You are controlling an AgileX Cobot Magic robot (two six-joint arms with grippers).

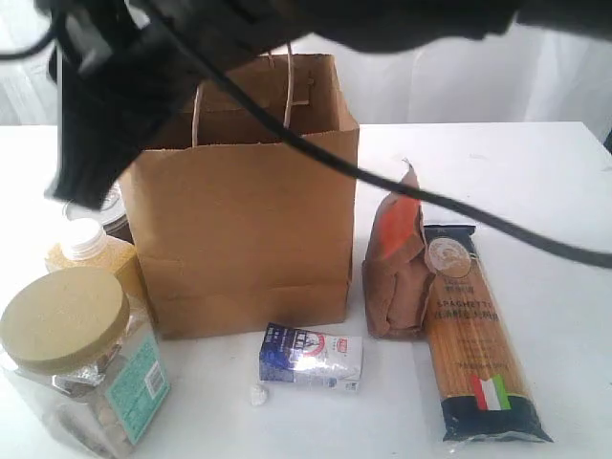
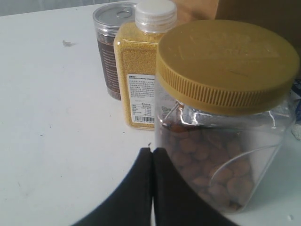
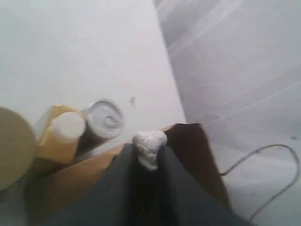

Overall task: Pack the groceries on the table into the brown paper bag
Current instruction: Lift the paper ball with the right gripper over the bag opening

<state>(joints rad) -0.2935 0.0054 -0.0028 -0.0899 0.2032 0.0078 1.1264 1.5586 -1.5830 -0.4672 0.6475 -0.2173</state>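
Right gripper [image 3: 148,160] pinches narrow on a white lump [image 3: 149,141], with the brown paper bag [image 3: 66,186] right beneath it. Left gripper [image 2: 151,162] is pressed together and empty, the tan-lidded clear jar [image 2: 225,141] just ahead of its tips.

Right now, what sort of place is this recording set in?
Most likely a staged lab or test bench, not a shop: a plain white table, a white curtain behind it, and a spaghetti packet and tan-lidded jar set out around a brown paper bag.
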